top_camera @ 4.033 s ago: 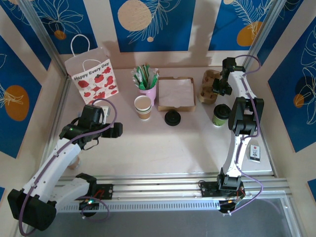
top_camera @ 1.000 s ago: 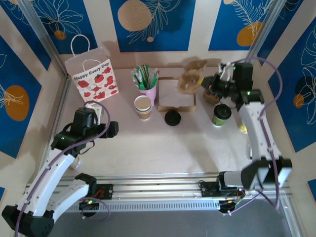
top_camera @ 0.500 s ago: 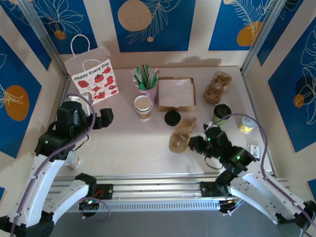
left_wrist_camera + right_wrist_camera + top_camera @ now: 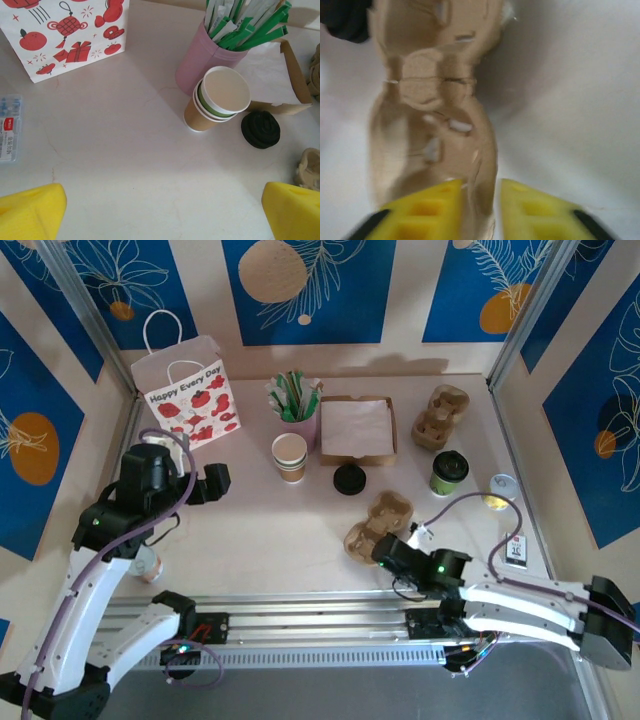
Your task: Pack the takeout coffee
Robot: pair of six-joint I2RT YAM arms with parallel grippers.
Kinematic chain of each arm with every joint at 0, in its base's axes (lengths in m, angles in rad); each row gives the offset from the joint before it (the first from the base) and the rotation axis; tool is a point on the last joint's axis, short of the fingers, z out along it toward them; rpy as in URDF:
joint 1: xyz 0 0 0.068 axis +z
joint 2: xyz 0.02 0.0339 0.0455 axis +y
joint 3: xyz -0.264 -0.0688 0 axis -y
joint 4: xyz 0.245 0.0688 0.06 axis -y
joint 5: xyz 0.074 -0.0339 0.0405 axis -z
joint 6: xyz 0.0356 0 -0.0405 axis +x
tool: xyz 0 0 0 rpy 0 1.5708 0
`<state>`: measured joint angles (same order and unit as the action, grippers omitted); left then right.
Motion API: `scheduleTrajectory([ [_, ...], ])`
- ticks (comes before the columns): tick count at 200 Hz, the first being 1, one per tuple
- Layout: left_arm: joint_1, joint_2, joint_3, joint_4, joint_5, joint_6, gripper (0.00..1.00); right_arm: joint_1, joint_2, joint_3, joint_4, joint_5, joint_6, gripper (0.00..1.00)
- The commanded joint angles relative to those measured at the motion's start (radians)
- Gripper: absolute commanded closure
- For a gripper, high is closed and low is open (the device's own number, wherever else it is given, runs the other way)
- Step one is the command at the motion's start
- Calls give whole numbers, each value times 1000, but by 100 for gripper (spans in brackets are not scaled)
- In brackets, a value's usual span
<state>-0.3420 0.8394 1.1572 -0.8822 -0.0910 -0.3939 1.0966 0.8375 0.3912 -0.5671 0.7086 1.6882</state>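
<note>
The takeout coffee [image 4: 447, 472], a green cup with a black lid, stands upright at the right of the table. A brown pulp cup carrier [image 4: 380, 523] lies on the table in front of it. My right gripper [image 4: 385, 552] is at the carrier's near end. In the right wrist view the carrier's [image 4: 435, 100] rim wall runs between the yellow fingers of the right gripper [image 4: 481, 210], which is open, with a gap on the right side. My left gripper [image 4: 215, 483] hovers open over bare table at the left; in its wrist view the left gripper [image 4: 162, 210] holds nothing.
A tan lidless cup [image 4: 290, 456] and a loose black lid [image 4: 349, 478] sit mid-table. Behind them are a pink holder of stirrers [image 4: 298, 410], a napkin box [image 4: 357, 429] and a second carrier [image 4: 440, 416]. The paper bag [image 4: 187, 398] stands back left.
The right arm swung from the back right down to the front and set the carrier on the table. Its jaws have parted. The left arm drew back a little to the left.
</note>
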Motion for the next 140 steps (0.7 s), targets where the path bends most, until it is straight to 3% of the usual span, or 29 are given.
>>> scheduleTrajectory([
  [1,15,14,55,-28,-7,7,0,28,89,88,0,68,85,58],
  [30,23,58,110,-57,-9,7,0,55,179,241,-79,58,-20,40],
  [60,41,105,177,-82,5,-19,0,41,213,416,-166,36,-321,26],
  [73,57,128,208,-95,16,-30,0,-28,242,478,-203,-40,-501,22],
  [86,76,147,236,-106,37,-42,0,-146,274,513,-214,-211,-676,21],
  [109,130,179,279,-125,73,-66,0,-323,288,513,-237,-375,-872,20],
  [140,239,248,335,-137,171,-113,0,-421,346,528,-298,-415,-1047,19],
])
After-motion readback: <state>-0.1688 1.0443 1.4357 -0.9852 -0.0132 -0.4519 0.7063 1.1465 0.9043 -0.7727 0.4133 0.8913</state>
